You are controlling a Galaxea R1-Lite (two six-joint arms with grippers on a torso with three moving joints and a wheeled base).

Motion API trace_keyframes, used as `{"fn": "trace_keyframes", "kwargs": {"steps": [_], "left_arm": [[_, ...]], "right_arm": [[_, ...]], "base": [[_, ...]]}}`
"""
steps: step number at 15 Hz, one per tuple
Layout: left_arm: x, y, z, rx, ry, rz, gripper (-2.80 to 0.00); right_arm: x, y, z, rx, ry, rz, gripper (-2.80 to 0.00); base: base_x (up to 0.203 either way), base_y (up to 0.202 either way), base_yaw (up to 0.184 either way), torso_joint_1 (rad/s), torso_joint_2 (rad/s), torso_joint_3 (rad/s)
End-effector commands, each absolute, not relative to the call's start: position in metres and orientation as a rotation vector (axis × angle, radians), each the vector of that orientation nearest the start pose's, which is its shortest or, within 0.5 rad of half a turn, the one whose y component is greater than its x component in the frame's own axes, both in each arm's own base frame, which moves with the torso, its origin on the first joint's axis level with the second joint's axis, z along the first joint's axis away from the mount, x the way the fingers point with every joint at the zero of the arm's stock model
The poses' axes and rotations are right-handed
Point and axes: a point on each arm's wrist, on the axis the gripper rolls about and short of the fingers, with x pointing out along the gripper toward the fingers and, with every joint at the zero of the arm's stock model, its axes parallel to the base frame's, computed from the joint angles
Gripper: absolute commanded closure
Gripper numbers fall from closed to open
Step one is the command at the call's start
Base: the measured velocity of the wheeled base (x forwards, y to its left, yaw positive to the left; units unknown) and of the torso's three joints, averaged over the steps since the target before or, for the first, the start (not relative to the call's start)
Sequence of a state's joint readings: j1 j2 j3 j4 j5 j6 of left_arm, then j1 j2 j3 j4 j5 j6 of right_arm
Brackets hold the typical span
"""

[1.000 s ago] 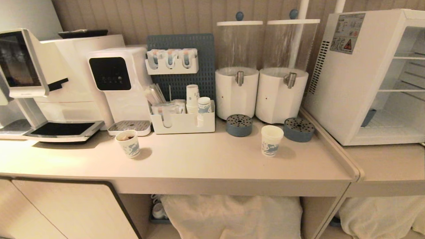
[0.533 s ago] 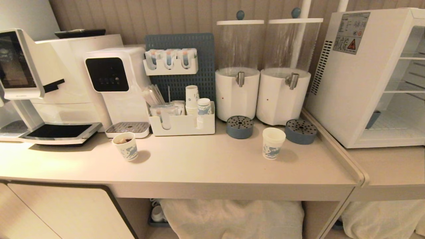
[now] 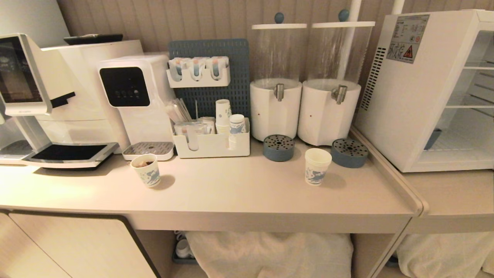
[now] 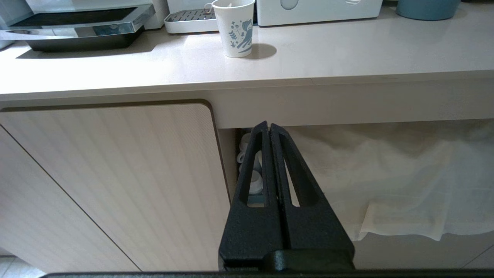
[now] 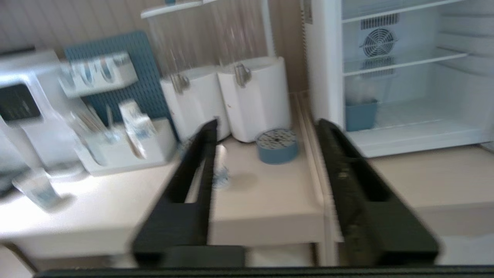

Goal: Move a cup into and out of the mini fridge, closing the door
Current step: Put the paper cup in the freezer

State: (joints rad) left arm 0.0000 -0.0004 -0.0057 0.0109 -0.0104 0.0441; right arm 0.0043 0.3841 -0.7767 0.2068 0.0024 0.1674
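On the counter, lower centre-right of the head view: the cup (image 3: pixel 317 166) stands upright with a clean white inside, just in front of two white drink dispensers (image 3: pixel 275 110).
Cup access: open counter lies on its near side, so an approach from the front looks unobstructed.
Fridge, right edge of the head view: the mini fridge (image 3: pixel 409 96) stands with its front open, clear shelves exposed; the opening is likely left so for loading.
Fridge contents: a small blue tub (image 5: pixel 361 114) sits on the floor at the left of the cavity; the shelves look bare.
Door: not visible in any view.
Second cup, lower left of the head view: a same-patterned cup (image 3: pixel 146 170) holds brown contents; not the target.
Organiser tray, centre: stacked paper cups (image 3: pixel 223 112) and sachets.
Right gripper (image 5: pixel 266 127): fingers spread wide, aimed over the counter edge toward cup and fridge, holding nothing.
Left gripper (image 4: pixel 268 129): fingers pressed together, parked below the counter edge by the cabinet.
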Motion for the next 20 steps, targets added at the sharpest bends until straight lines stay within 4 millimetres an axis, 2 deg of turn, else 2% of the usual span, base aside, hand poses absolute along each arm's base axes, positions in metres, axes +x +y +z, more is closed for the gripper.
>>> {"fn": "trace_keyframes", "kwargs": {"steps": [1,2,4,6,8,11,14,17,18,20], "left_arm": [[-0.024,0.0,0.076,0.046,0.003,-0.011,0.0],[-0.024,0.0,0.076,0.046,0.003,-0.009,0.0],[-0.024,0.0,0.076,0.046,0.003,-0.011,0.0],[-0.024,0.0,0.076,0.046,0.003,-0.011,0.0],[-0.024,0.0,0.076,0.046,0.003,-0.011,0.0],[-0.024,0.0,0.076,0.048,0.003,-0.011,0.0],[-0.024,0.0,0.076,0.046,0.003,-0.011,0.0],[-0.023,0.0,0.076,0.048,0.004,-0.011,0.0],[-0.023,0.0,0.076,0.051,0.003,-0.011,0.0],[-0.023,0.0,0.076,0.052,0.004,-0.011,0.0]], "right_arm": [[0.024,0.0,0.303,0.211,-0.012,0.008,-2.8],[0.056,0.0,0.313,0.238,0.058,0.0,-2.8],[0.127,0.001,0.311,0.288,0.245,0.003,-2.8],[0.187,0.003,0.283,0.328,0.433,0.131,-2.8],[0.23,0.001,0.233,0.298,0.542,0.309,-2.8],[0.264,-0.003,0.164,0.191,0.535,0.44,-2.8],[0.297,-0.005,0.101,0.071,0.385,0.486,-2.8],[0.315,0.008,0.042,0.0,0.314,0.496,-2.8],[0.318,0.017,0.032,-0.035,0.292,0.477,-2.8],[0.326,0.039,0.031,-0.121,0.216,0.435,-2.8]], "base": [[0.0,0.0,0.0,0.0,0.0,0.0],[0.0,0.0,0.0,0.0,0.0,0.0],[0.0,0.0,0.0,0.0,0.0,0.0],[0.0,0.0,0.0,0.0,0.0,0.0],[0.0,0.0,0.0,0.0,0.0,0.0],[0.0,0.0,0.0,0.0,0.0,0.0],[0.0,0.0,0.0,0.0,0.0,0.0],[0.0,0.0,0.0,0.0,0.0,0.0],[0.0,0.0,0.0,0.0,0.0,0.0],[0.0,0.0,0.0,0.0,0.0,0.0]]}}
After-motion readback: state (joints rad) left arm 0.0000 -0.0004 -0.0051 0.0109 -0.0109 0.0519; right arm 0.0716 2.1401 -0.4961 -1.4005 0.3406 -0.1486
